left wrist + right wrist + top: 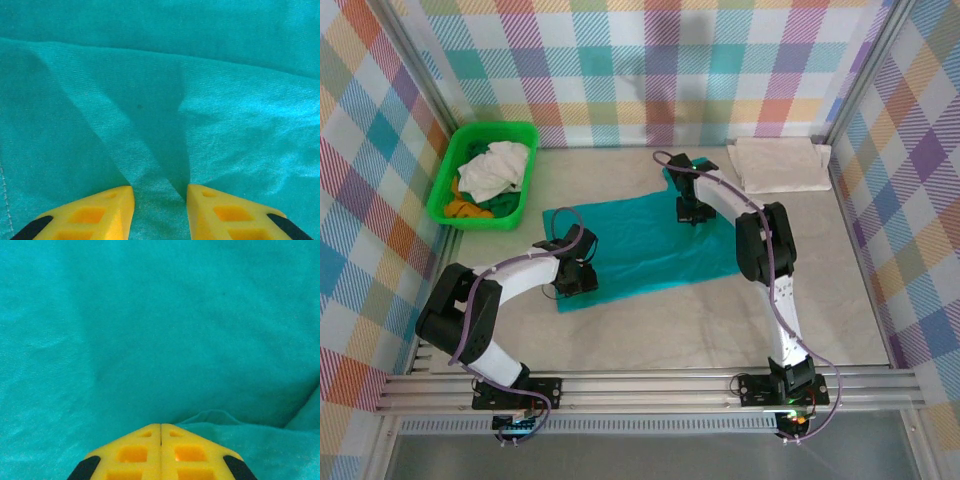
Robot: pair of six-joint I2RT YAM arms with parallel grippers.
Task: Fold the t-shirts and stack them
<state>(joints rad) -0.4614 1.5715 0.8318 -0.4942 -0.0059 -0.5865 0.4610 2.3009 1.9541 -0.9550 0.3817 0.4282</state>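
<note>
Left hand (160,194) low with fingers parted; right hand (160,427) pinched closed.

Teal shirt on tabletop (670,325); corner basket (480,221), cream t-shirt (778,165).

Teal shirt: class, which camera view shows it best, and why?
The top external view: it takes in the whole teal shirt, spread on the table. The wrist views give close-ups of its cloth and creases, without its outline.
</note>
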